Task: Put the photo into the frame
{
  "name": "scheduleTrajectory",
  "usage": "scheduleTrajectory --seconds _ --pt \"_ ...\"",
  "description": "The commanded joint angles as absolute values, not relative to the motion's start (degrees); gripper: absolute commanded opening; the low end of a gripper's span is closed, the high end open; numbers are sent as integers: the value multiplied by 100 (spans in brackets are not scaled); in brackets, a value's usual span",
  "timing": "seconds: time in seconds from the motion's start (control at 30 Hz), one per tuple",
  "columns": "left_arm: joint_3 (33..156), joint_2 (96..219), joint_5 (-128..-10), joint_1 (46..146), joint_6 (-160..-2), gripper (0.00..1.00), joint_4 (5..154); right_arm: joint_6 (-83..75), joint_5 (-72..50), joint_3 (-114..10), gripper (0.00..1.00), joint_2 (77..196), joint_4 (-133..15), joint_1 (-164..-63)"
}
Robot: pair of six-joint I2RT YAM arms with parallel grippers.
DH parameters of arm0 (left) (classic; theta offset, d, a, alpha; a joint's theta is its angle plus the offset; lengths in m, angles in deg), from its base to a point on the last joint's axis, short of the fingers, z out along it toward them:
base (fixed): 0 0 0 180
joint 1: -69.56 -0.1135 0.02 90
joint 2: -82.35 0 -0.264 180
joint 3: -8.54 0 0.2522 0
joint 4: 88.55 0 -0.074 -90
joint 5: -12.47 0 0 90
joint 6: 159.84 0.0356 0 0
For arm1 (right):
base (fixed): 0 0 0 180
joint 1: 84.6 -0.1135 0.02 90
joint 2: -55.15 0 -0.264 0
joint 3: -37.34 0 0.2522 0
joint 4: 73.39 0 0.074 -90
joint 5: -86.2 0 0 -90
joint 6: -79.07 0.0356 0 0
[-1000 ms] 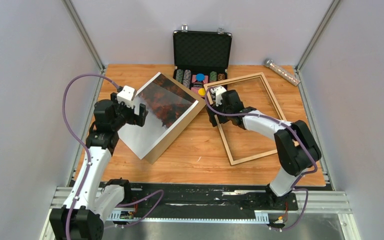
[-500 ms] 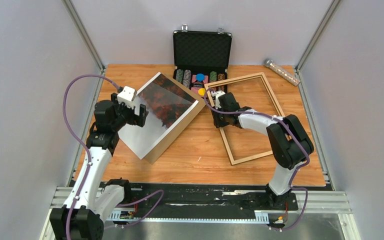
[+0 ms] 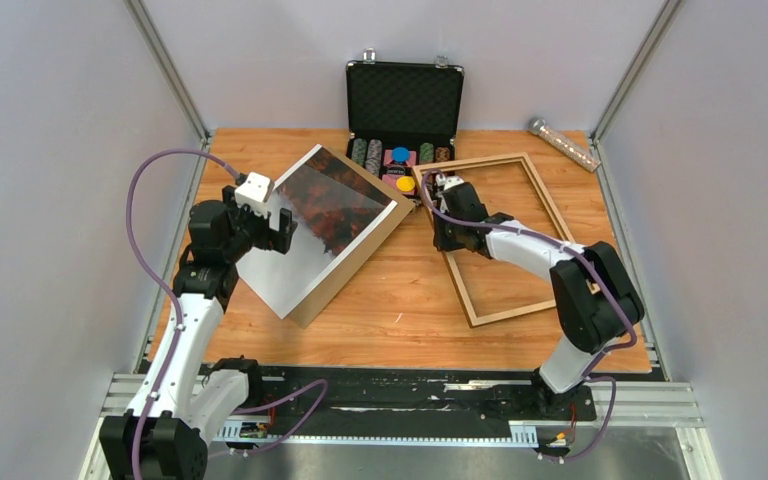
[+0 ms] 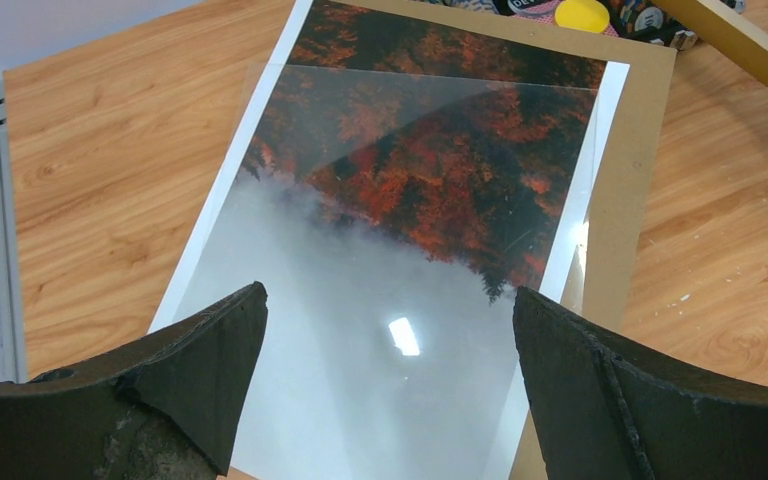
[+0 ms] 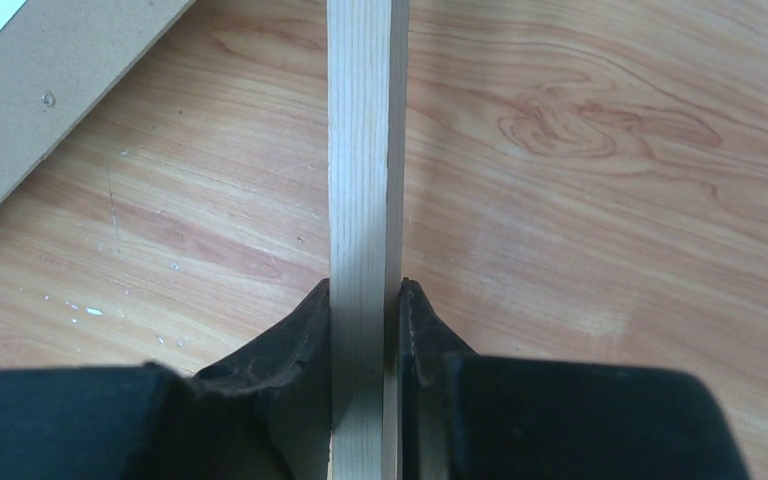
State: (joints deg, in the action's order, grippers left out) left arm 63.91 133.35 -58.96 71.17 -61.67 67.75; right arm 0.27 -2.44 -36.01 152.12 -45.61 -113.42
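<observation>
The right gripper (image 5: 365,300) is clenched on the frame (image 5: 365,150): in the right wrist view both fingers press against the sides of one thin wooden rail. From above, that grasp sits on the frame's 9 o'clock rail, about midway along it. The frame (image 3: 530,310) lies on the desk (image 3: 400,300) toward 3 o'clock of the desk's middle, skewed to the desk's edges.

The photo (image 3: 330,215) lies picture side up toward 10 o'clock of the desk's middle, on a brown backing panel (image 3: 360,265), with a clear sheet (image 4: 400,330) lying over it, its dark red trees toward 12 o'clock. The left gripper (image 3: 270,238) is released, its jaws spread wide above the photo's pale, foggy end and grasping nothing.

An open black case (image 3: 405,95) stands at 12 o'clock, just beside the frame's far corner.
</observation>
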Motion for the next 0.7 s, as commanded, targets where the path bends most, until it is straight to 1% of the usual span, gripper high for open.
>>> scheduleTrajectory --seconds 0.0,0.3,0.47,0.67 --pt "6365 13382 -5859 7104 -6098 100 7102 577 296 -3480 0 14734 -4775 -11318" --pt "6525 13670 -5838 7105 -6035 100 7173 1284 260 -3080 0 14592 -4851 -10719" --pt "6598 13816 -5853 7105 -6032 100 7243 1605 274 -2942 0 14498 -4925 -10549" --pt "6621 13982 -5807 7105 -6148 100 7402 1804 436 -3160 0 14853 -4838 -10501"
